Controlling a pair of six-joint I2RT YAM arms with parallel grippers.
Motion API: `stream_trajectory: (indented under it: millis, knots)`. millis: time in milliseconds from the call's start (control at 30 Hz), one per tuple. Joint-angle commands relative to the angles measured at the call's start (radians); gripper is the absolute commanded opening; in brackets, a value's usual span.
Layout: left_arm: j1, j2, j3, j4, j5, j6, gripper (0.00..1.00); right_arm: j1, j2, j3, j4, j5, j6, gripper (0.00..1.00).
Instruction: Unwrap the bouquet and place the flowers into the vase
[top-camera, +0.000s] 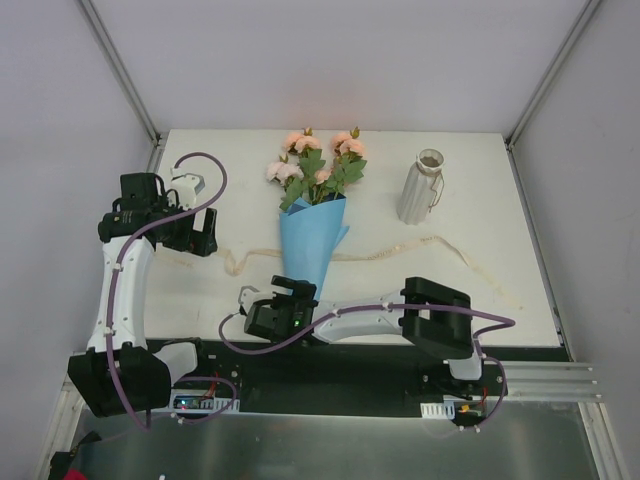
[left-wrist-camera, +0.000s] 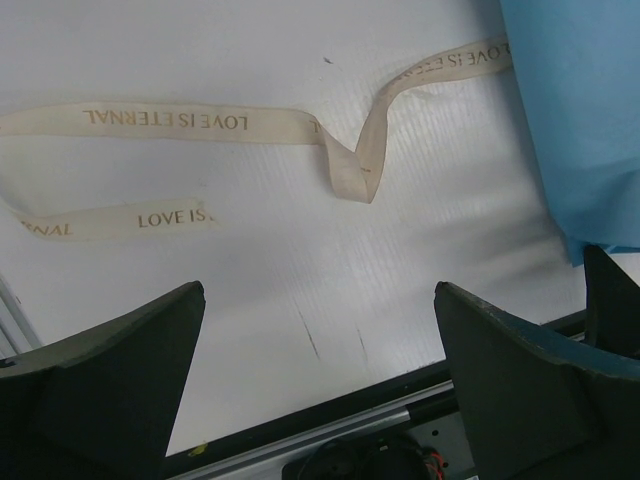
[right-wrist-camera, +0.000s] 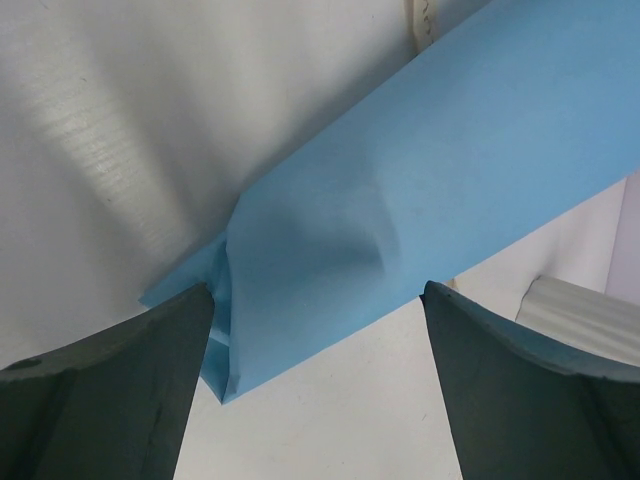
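The bouquet lies in the middle of the table, a blue paper cone (top-camera: 312, 238) with its narrow end toward me. The flowers (top-camera: 318, 162), peach-pink roses with green leaves, stick out of its far end. The vase (top-camera: 421, 188) stands upright to the right of them. My right gripper (top-camera: 292, 288) is open at the cone's tip. In the right wrist view the blue paper (right-wrist-camera: 420, 190) reaches between the spread fingers (right-wrist-camera: 150, 380) without being pinched. My left gripper (top-camera: 203, 243) hangs open left of the cone, with nothing between its fingers (left-wrist-camera: 520, 370).
The untied cream ribbon (top-camera: 390, 250) trails loose across the table from left of the cone to the right side; its printed length (left-wrist-camera: 170, 120) lies under my left gripper. A black rail (top-camera: 350, 355) runs along the near edge. Grey walls enclose the table.
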Motion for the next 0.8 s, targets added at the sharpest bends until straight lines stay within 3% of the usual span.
stream_trajectory:
  millis: [0,167,500,767]
  knots:
    - [-0.003,-0.015,0.044,-0.04,0.008,0.017,0.99,0.001,0.013,-0.01,0.018,0.029,0.033,0.89]
    - [-0.003,-0.026,0.03,-0.041,-0.006,0.029,0.99,0.001,0.038,-0.025,0.055,0.091,0.033,0.88]
    - [-0.003,-0.04,0.038,-0.04,-0.003,0.037,0.99,0.016,0.084,-0.057,0.276,0.387,-0.036,0.79]
    - [-0.002,-0.064,0.035,-0.04,0.0,0.043,0.99,0.074,0.035,-0.115,0.563,0.492,-0.139,0.58]
